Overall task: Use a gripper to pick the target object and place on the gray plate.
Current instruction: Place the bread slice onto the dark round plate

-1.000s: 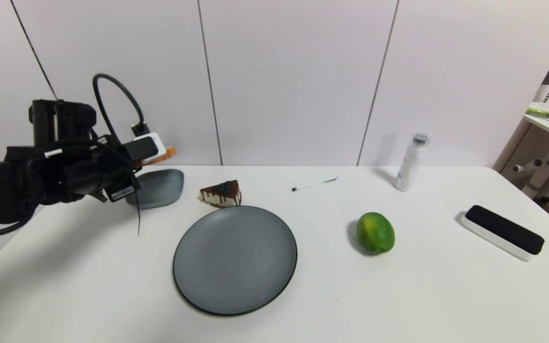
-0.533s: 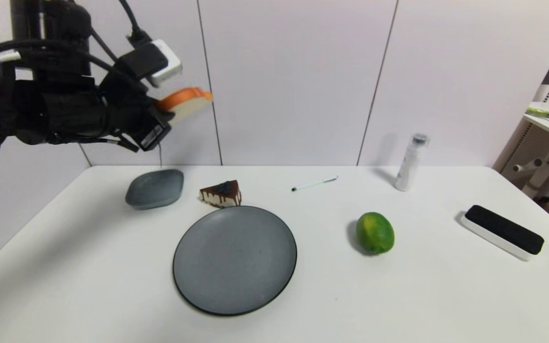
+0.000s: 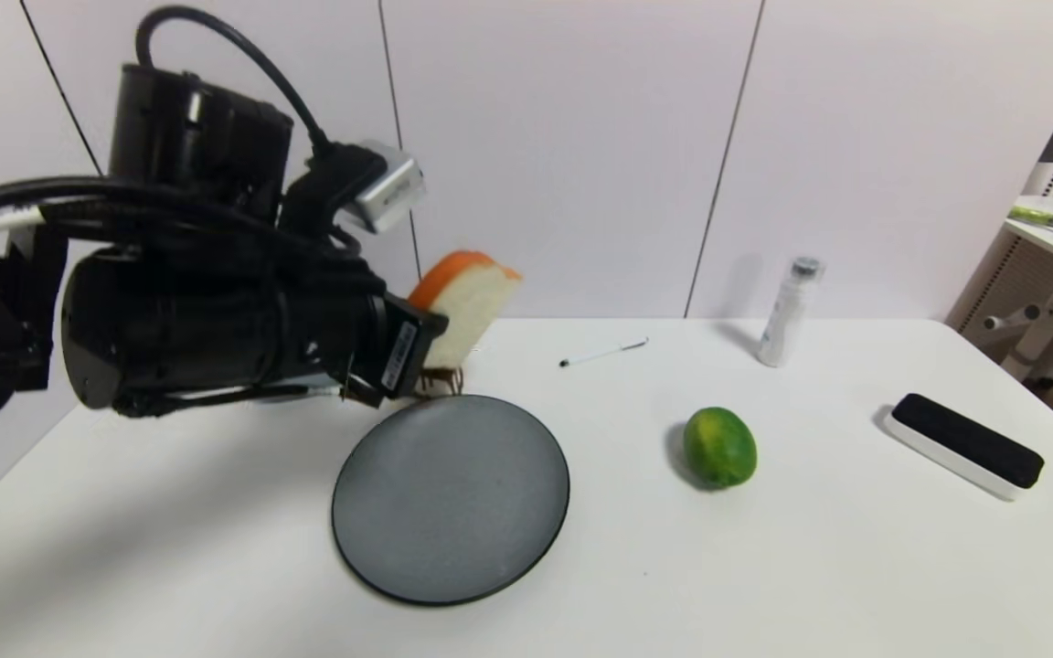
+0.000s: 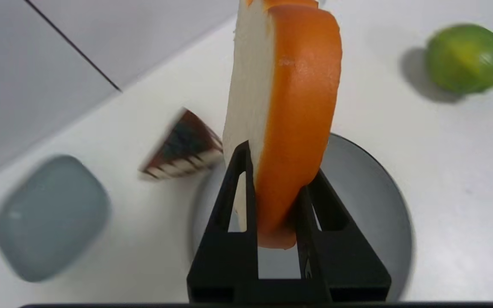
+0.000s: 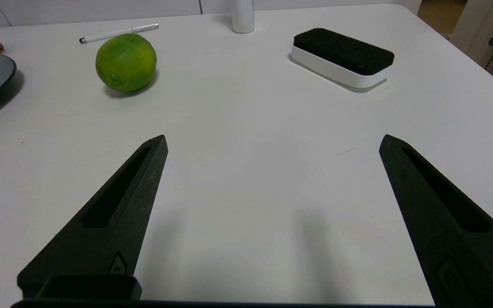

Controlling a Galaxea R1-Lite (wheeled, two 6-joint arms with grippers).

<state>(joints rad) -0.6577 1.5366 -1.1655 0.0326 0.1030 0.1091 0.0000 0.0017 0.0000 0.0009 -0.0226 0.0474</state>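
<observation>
Left gripper (image 4: 272,171), fingers (image 4: 229,192) closed narrow on the toast slice (image 4: 280,107): each black finger presses one flat face of the slice near its lower end, and the slice stands on edge between them, orange-brown crust toward the wrist camera, white face to one side. In the head view the toast slice (image 3: 467,306) is held in the air above the far rim of the gray plate (image 3: 451,498), clear of the plate surface, with its rounded crust uppermost. The wrist view shows the gray plate (image 4: 370,205) directly beneath the fingers.

Around the grasp: a chocolate-topped cake wedge (image 4: 182,147) lies on the tabletop (image 3: 764,567) just beyond the plate's far rim, and a rounded-square blue-gray dish (image 4: 51,216) lies farther toward the far left corner. In the head view both are largely hidden behind the left arm.

Right gripper (image 5: 272,143), fingers (image 5: 114,214) spread wide with nothing between them, low over bare tabletop toward the near right part of it.

Other items on the tabletop: a green lime (image 3: 719,447) to the right of the plate, well apart from it; a white pen (image 3: 603,352) and an upright white bottle (image 3: 788,313) near the far edge; a white-based eraser block with a black top (image 3: 964,445) near the right edge.
</observation>
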